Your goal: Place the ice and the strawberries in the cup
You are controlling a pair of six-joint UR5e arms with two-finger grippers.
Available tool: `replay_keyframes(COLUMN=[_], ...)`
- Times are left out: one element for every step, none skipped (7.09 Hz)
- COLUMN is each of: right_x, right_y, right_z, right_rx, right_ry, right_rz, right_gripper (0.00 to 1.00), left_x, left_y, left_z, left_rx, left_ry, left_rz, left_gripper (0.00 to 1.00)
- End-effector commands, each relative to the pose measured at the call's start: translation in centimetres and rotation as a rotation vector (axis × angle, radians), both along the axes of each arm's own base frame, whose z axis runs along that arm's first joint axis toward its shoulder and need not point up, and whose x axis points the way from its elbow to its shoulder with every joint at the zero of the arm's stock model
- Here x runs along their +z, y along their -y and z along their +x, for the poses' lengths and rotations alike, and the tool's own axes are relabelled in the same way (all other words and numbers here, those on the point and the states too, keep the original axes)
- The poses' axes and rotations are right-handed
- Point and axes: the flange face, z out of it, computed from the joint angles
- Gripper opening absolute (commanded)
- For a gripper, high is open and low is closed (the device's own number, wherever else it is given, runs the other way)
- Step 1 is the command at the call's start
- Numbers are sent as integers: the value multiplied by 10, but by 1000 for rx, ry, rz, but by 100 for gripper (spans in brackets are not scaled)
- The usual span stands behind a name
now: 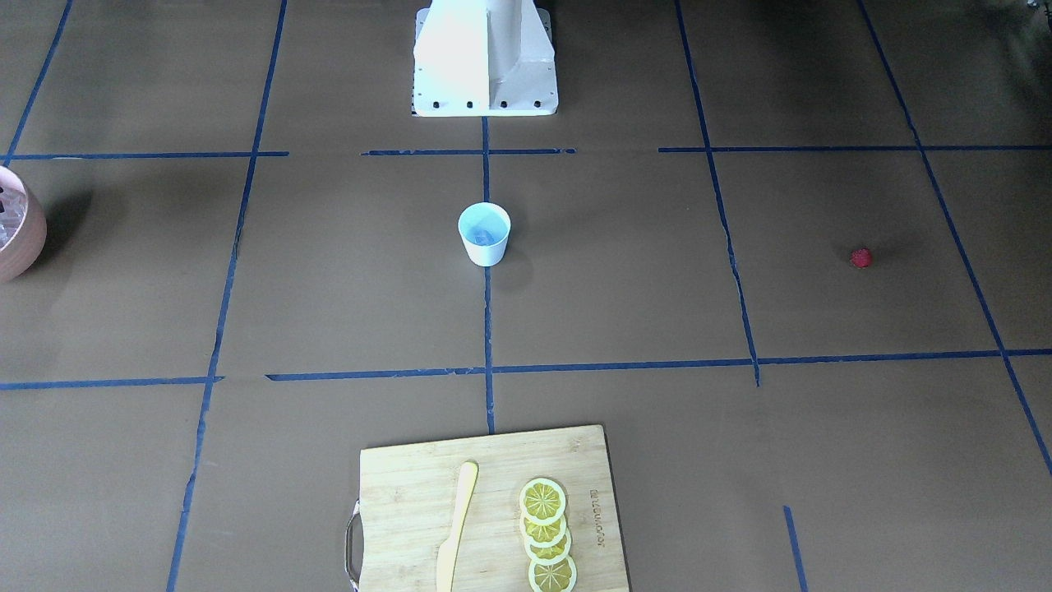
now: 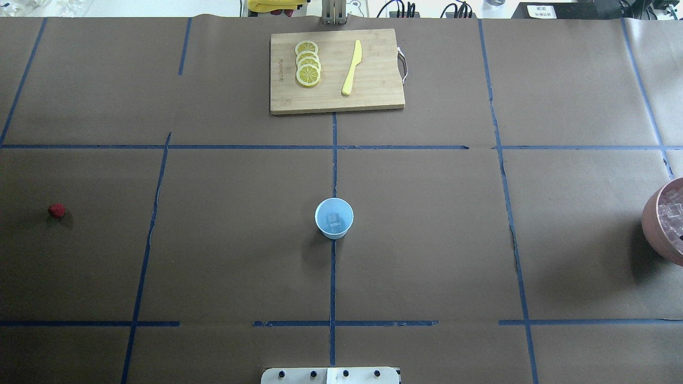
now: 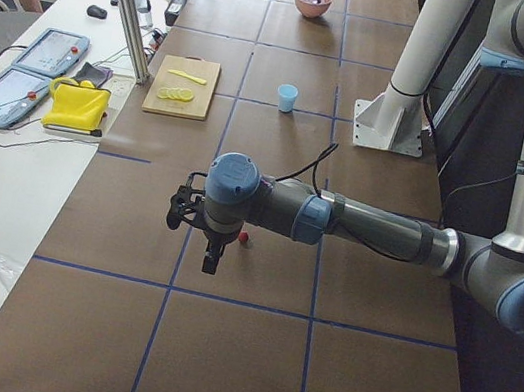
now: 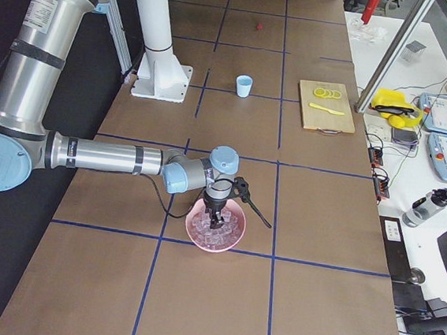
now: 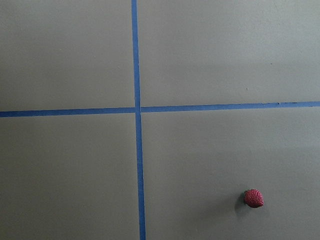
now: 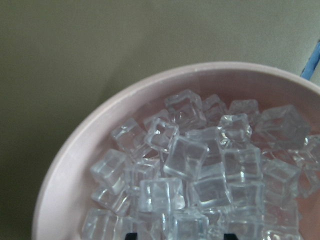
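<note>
The light blue cup [image 2: 334, 217] stands at the table's middle with one ice cube [image 2: 334, 221] in it. The red strawberry [image 2: 56, 210] lies on the table at the far left and shows in the left wrist view [image 5: 253, 198] at the lower right. My left gripper [image 3: 211, 256] hangs over the table close beside the berry; I cannot tell if it is open. My right gripper [image 4: 216, 214] is over the pink bowl [image 4: 215, 230] of ice cubes [image 6: 186, 157]. Its dark fingertips [image 6: 131, 235] stand apart at the wrist view's bottom edge, open and holding nothing.
A wooden cutting board [image 2: 373, 96] with several lemon slices [image 2: 308, 63] and a yellow knife [image 2: 351, 68] lies at the far side. The pink bowl [image 2: 653, 221] sits at the table's right edge. The robot's base plate [image 2: 331, 375] is at the near edge.
</note>
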Motion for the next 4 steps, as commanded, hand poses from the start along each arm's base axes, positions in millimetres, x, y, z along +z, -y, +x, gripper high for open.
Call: replay_keyframes(right_x=[-1,-1,-1,-1], right_y=[1,1,1,1], right_z=[-1,-1,-1,0], right_rx=[-1,-1,-1,1], right_ry=[1,1,0,0], right_rz=[2,2,-1,1], right_gripper=[58,44,29,17], left_x=[0,0,0,1], left_y=[0,0,0,0], left_z=[0,0,0,0], left_rx=[0,0,0,0], left_ry=[0,0,0,0], left_rz=[0,0,0,-2], left_gripper=[100,100,100,100])
